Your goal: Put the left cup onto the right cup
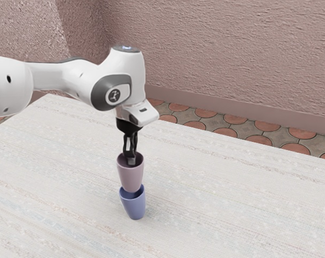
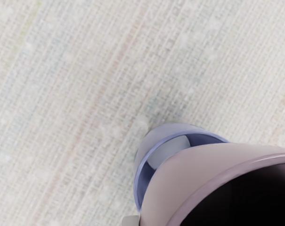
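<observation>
Nesting base-first in a periwinkle-blue cup [image 1: 133, 204]: one tapered mauve cup [image 1: 130, 174], its rim pinched by the black gripper [image 1: 131, 155].

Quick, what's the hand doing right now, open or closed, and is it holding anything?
Hand: closed on the rim of the pink cup, whose base sits in the blue cup.

Bright, even light falls on the pale table [image 1: 232, 188], shadows very faint.
</observation>
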